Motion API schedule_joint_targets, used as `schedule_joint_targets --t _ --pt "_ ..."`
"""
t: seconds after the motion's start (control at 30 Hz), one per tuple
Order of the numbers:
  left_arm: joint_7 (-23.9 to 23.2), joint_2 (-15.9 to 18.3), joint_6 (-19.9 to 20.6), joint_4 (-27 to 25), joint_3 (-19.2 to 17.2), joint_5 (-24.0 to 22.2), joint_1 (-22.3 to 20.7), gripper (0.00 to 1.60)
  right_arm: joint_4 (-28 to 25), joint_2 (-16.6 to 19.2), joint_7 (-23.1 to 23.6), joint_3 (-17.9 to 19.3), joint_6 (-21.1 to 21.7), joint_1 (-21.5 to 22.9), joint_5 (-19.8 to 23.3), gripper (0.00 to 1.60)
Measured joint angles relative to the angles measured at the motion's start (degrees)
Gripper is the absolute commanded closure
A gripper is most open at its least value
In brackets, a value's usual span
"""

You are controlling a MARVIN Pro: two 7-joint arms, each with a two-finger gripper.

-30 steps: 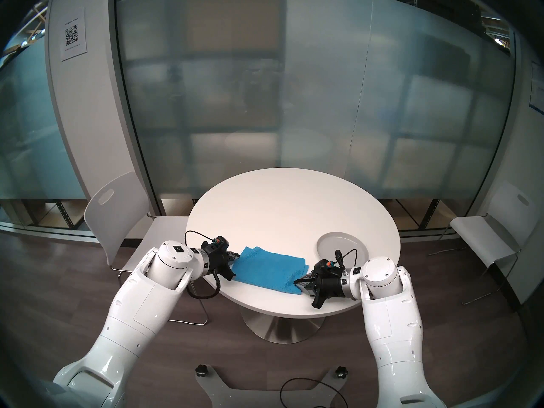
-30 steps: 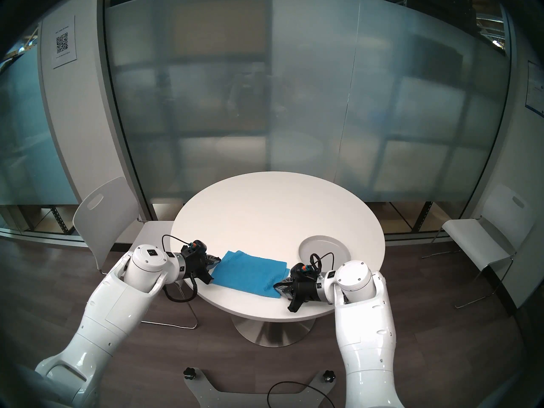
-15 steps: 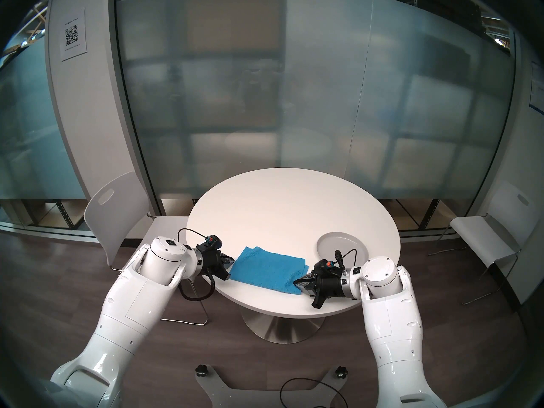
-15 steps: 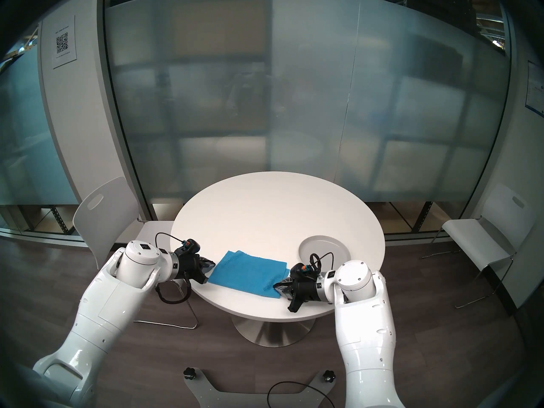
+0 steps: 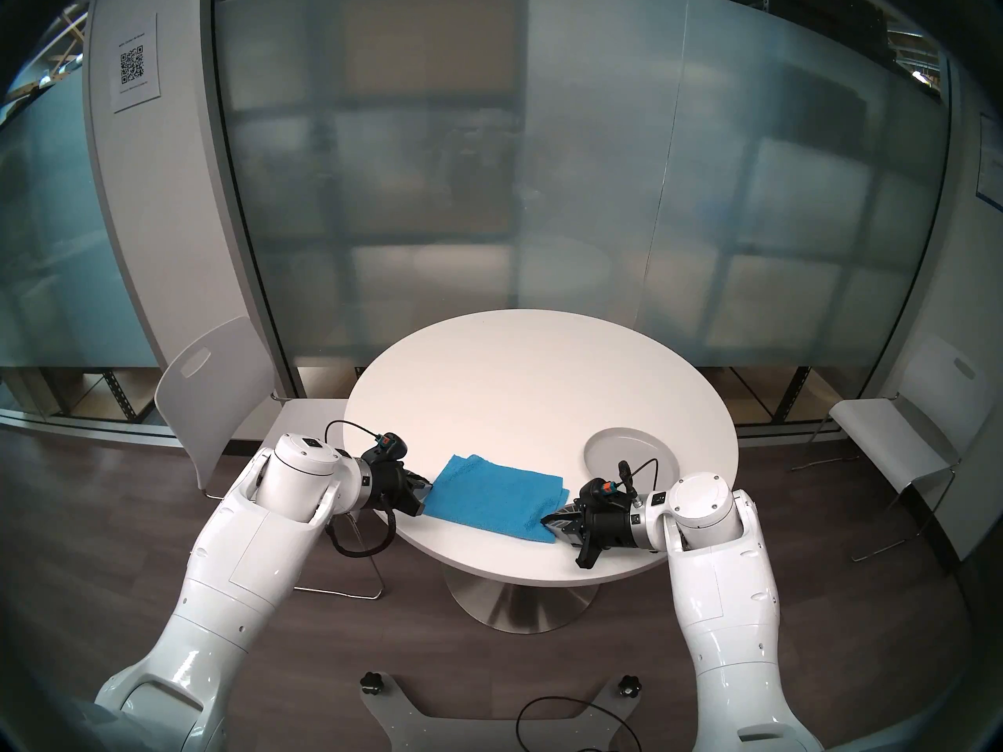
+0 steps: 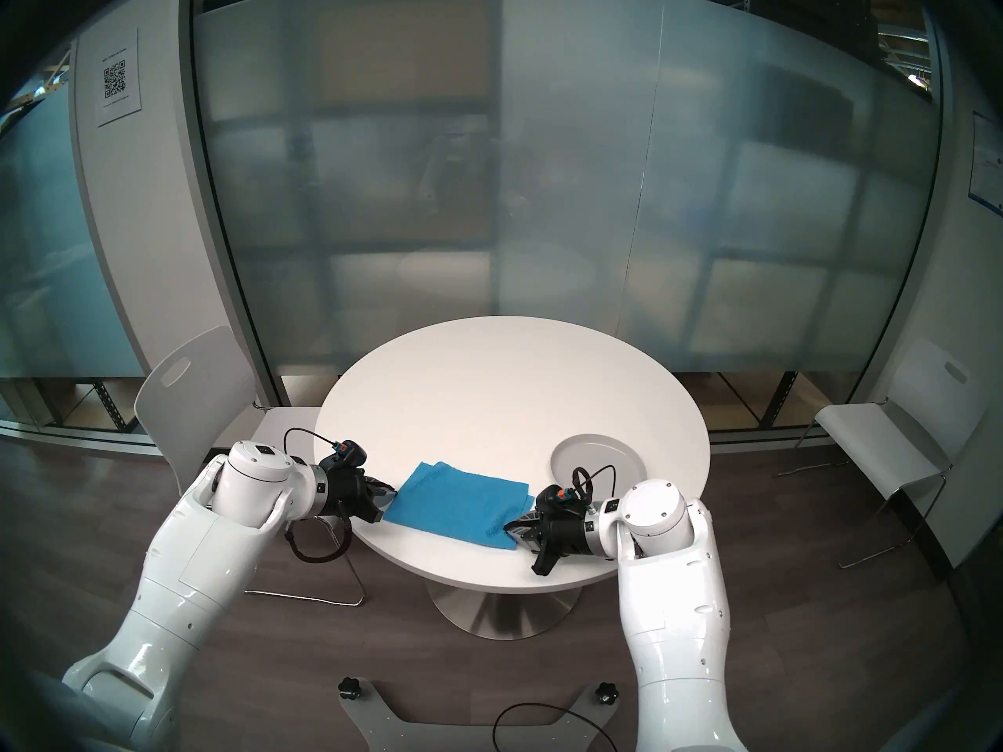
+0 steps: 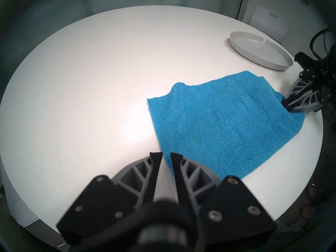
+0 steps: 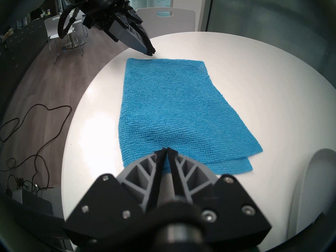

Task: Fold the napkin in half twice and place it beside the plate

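A blue terry napkin (image 5: 494, 496) lies folded in a rectangle on the near part of the round white table (image 5: 515, 382). My right gripper (image 8: 167, 150) is shut on the middle of the napkin's (image 8: 172, 109) right short edge, low over the table. My left gripper (image 7: 166, 157) hovers at the left short edge of the napkin (image 7: 227, 122), with its jaws a narrow gap apart and holding nothing. The light-grey plate (image 5: 632, 452) sits just beyond the right gripper (image 5: 548, 522), at the table's right side. From the left wrist the plate (image 7: 258, 49) shows empty.
White chairs stand at the table's left (image 5: 217, 403) and right (image 5: 895, 436). A frosted glass wall (image 5: 543, 192) runs behind the table. Cables (image 8: 36, 128) lie on the wooden floor. Both grippers work close to the table's near edge (image 5: 488, 561).
My left gripper has let go of the napkin's left edge, parted its jaws slightly and drawn back a little to the left. The right arm and the napkin have barely moved.
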Motion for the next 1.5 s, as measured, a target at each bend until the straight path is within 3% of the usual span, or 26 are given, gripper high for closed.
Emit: schedule_joint_targets --t 0.5,1.5 --pt "-1.0 -0.7 2.8 -0.6 -0.5 -0.9 -0.2 0.65 0.2 -0.2 -0.3 0.2 -0.1 0.1 0.0 0.95" --pt "1.0 -1.6 -0.2 2.8 1.1 1.5 -1.2 0.70 0.1 -0.2 0.0 0.4 0.7 0.1 0.0 0.96"
